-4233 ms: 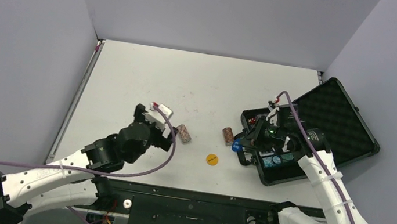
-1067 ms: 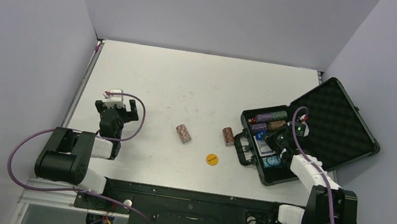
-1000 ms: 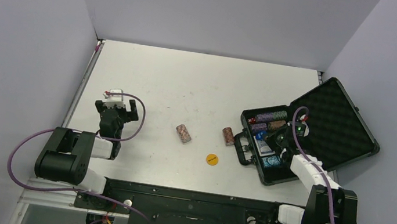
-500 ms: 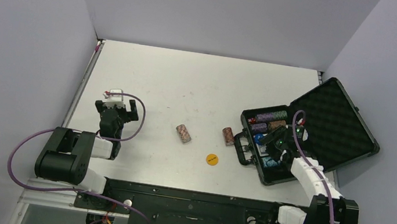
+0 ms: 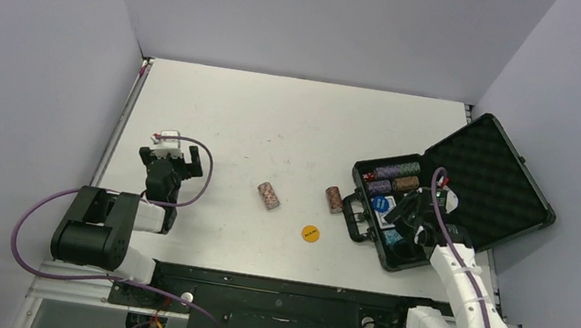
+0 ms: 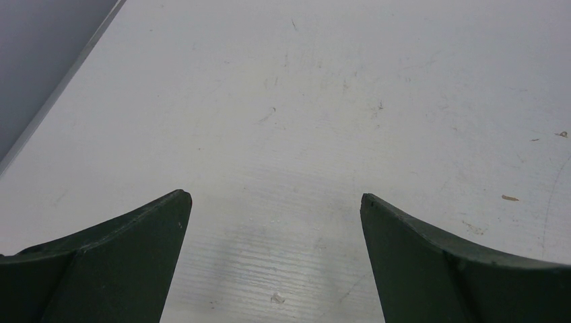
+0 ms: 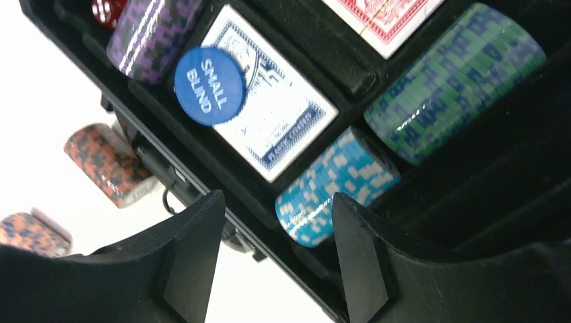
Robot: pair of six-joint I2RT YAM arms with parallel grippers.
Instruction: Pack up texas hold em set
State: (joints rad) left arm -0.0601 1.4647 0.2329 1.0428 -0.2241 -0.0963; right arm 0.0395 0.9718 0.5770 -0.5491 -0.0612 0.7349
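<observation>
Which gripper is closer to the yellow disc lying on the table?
Right. The right gripper hangs open over the open case, a little to the right of the yellow disc. The left gripper is farther away, near the left edge of the table.

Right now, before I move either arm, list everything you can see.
case: one, black, open, right side of the table
loose chip stacks: two, red-brown, on their sides on the table, left of the case
yellow disc: one, on the table, nearer the arms than the stacks
blue disc: one, marked SMALL BLIND, on the blue-backed deck
card decks: two, blue-backed and red-backed, in the case
packed chip stacks: at least three, purple, green, light blue, in the case
red die: at least one, case corner
table: one, white
left hand: open, empty, over bare table
right hand: open, over the case
</observation>
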